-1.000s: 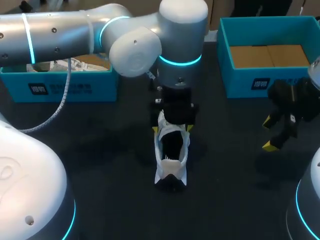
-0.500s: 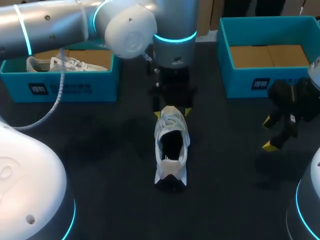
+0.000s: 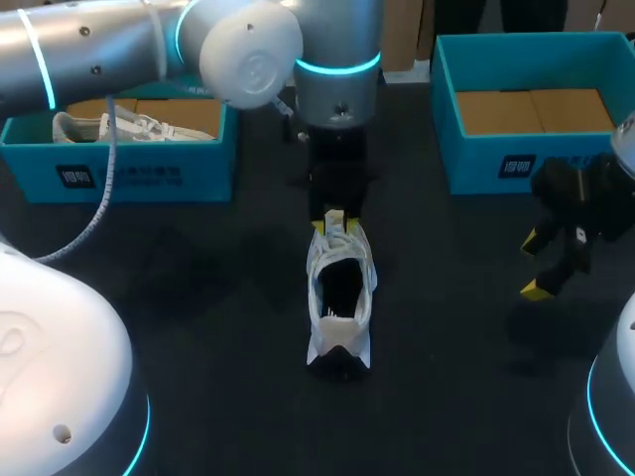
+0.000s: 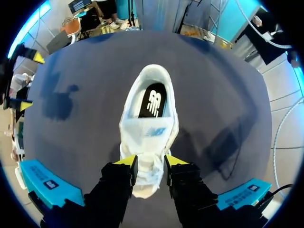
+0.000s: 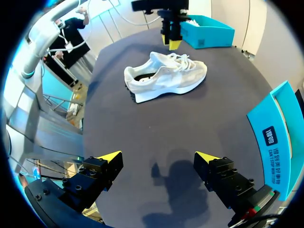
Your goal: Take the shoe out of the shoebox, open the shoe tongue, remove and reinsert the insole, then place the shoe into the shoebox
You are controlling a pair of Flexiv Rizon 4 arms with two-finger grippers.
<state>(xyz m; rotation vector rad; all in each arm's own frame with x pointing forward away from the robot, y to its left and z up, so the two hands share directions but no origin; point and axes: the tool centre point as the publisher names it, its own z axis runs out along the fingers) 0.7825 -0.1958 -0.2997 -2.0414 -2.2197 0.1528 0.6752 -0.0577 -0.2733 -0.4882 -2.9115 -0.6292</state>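
Evidently set to work the tongue [image 4: 148,132] loose, the left gripper [image 4: 151,164] sits over the sneaker's [image 4: 148,102] laces [image 3: 337,238], its hold impossible to tell, while the right gripper [image 5: 159,159] hangs well aside, spread wide.

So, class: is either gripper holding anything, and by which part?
Right gripper is open and holds nothing. Left gripper sits at the laced front of the shoe; whether it grips cannot be told.
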